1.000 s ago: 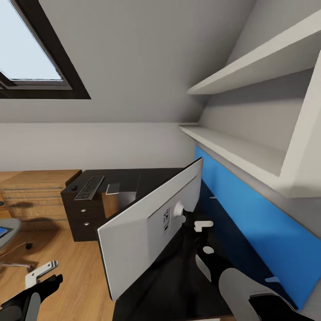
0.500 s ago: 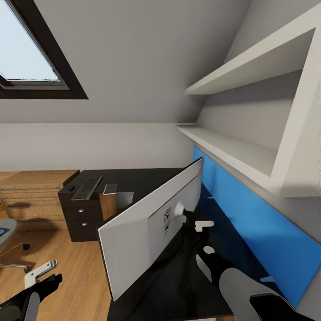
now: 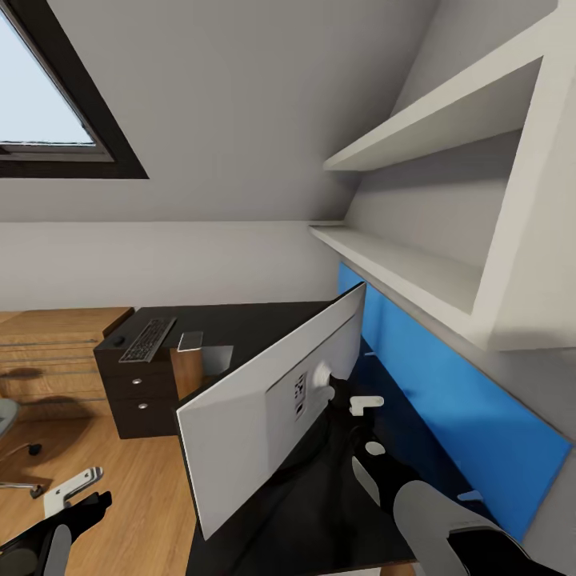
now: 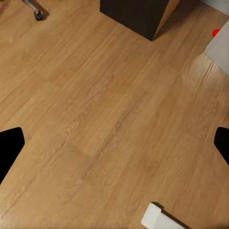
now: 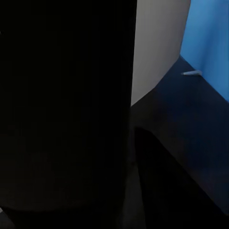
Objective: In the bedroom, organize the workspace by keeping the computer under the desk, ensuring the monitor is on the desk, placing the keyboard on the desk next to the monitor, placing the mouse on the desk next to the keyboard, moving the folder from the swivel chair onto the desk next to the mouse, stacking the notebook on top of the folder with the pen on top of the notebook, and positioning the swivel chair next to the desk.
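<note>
The black L-shaped bench (image 3: 240,320) fills the middle. Over it the monitor (image 3: 264,400) is held tilted, white back toward the camera; its rear label is too small to read. The right fingers (image 3: 364,428) hold it at its stand. Far left lie the keyboard (image 3: 147,339) and mouse (image 3: 118,340). The left fingers (image 3: 76,496) hang released over the floor (image 4: 114,119).

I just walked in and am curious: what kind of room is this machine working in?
Most likely an attic room used as a home office. A dark-framed roof window sits in a sloped grey wall, a black desk carries a keyboard, and white shelves hang over a wood plank floor.
</note>
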You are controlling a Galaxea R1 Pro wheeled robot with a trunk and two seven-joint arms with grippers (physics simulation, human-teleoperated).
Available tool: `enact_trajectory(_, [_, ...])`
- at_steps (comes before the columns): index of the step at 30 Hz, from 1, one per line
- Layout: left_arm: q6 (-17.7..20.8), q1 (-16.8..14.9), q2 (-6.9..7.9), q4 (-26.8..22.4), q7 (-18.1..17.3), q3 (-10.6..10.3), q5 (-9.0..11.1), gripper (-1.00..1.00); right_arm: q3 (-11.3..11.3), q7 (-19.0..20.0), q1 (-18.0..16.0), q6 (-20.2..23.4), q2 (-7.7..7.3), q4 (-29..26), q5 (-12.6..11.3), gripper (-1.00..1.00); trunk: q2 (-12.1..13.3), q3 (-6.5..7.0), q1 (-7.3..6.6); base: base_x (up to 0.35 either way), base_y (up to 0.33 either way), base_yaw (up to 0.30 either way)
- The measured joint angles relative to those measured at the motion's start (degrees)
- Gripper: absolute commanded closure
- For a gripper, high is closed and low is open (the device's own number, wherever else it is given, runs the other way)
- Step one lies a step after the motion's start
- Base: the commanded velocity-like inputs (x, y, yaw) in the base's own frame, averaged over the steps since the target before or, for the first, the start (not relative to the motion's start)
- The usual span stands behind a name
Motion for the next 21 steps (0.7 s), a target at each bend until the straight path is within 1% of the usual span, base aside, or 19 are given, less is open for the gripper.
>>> enact_trajectory(8, [0.00, 0.00, 0.00, -0.07, 0.00, 0.04, -0.01, -1.00, -0.01, 0.01, 0.00, 0.01, 0.00, -0.04, 0.04, 1.00, 0.00, 0.00, 0.00, 0.000, -0.081, 0.000])
enact_trajectory(16, [-0.01, 0.00, -0.07, -0.63, 0.00, 0.05, -0.01, -1.00, 0.05, 0.03, -0.01, -0.03, -0.19, -0.06, -0.13, 1.00, 0.00, 0.00, 0.00, 0.000, -0.245, 0.000])
enact_trajectory(21, [-0.01, 0.00, -0.08, -0.68, 0.00, 0.05, -0.01, -1.00, -0.04, 0.07, -0.01, 0.00, -0.38, -0.09, -0.04, 1.00, 0.00, 0.00, 0.00, 0.000, -0.178, 0.000])
